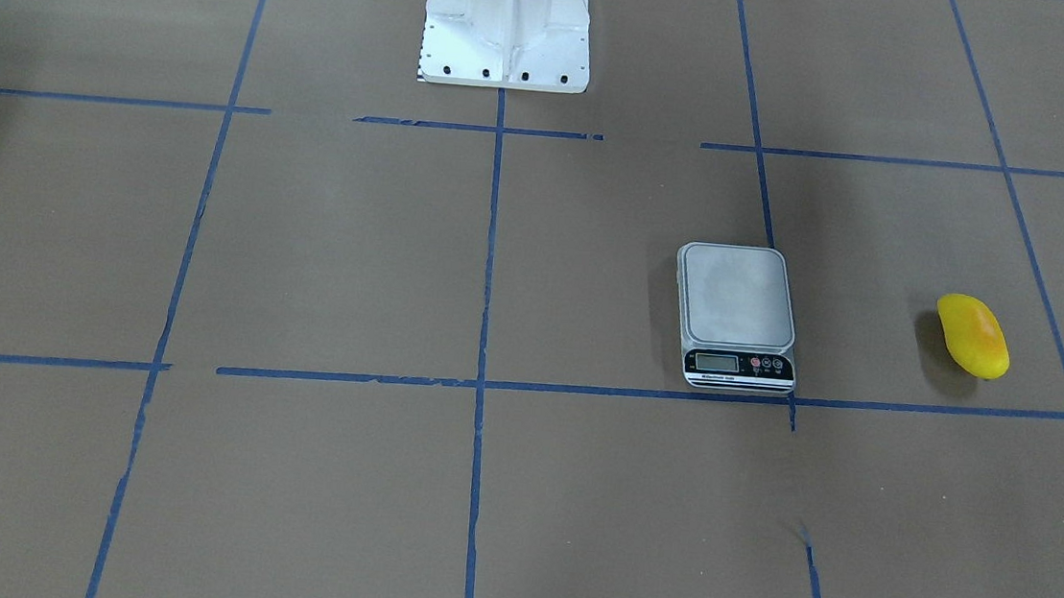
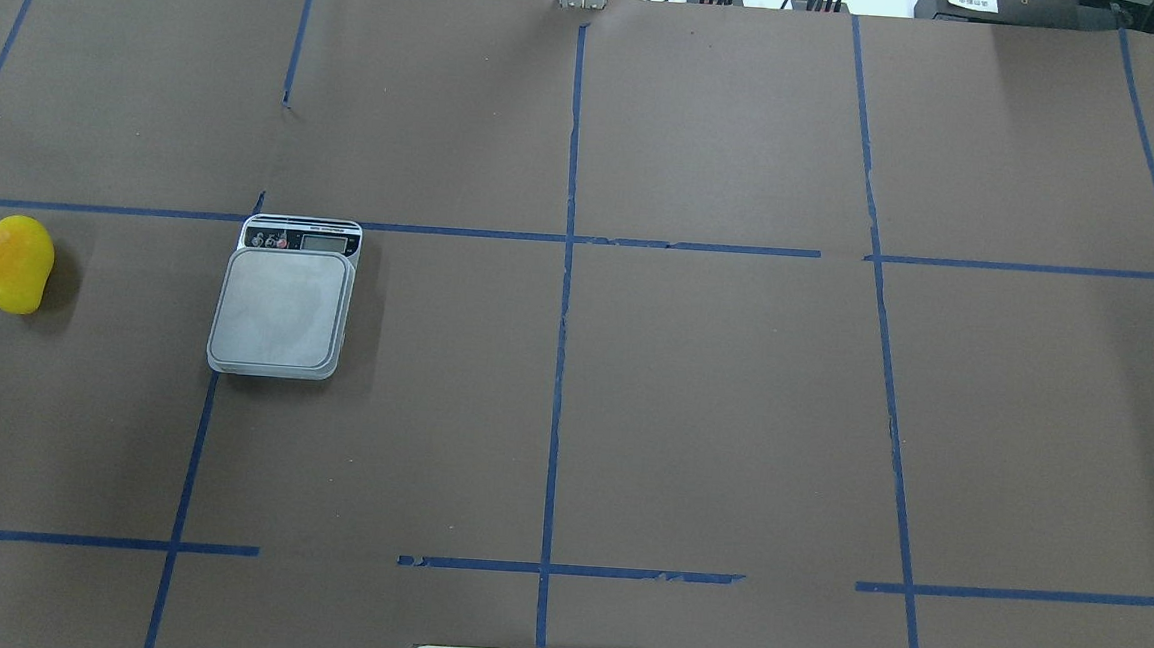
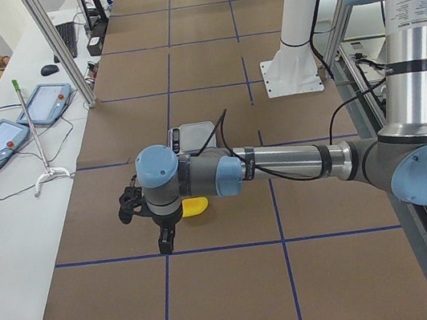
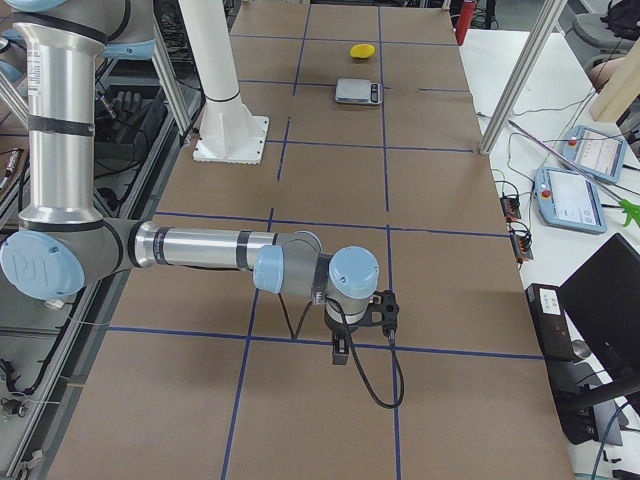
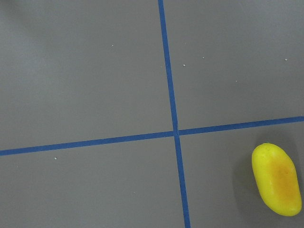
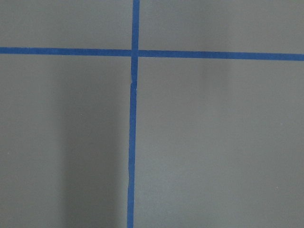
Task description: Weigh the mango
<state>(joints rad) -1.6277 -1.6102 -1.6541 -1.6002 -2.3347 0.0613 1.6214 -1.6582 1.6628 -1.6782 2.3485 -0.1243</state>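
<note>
The mango (image 2: 17, 264) sat on the table (image 2: 631, 418) well off at the scale's (image 2: 282, 308) 9 o'clock from overhead, not on it yet. The left gripper (image 3: 164, 239) hung near the fruit, the right gripper (image 4: 340, 350) was far off toward 3 o'clock, and I couldn't tell how open either one's fingers were. Guessing that glossy round skin could've squirted out of an off-centre pinch, or rolled off the scale's edge.

I see a glossy, smooth mango (image 1: 972, 336), a scale (image 1: 739, 303) with a matt brushed-metal platform, and matt brown paper over the table (image 1: 305, 250).
</note>
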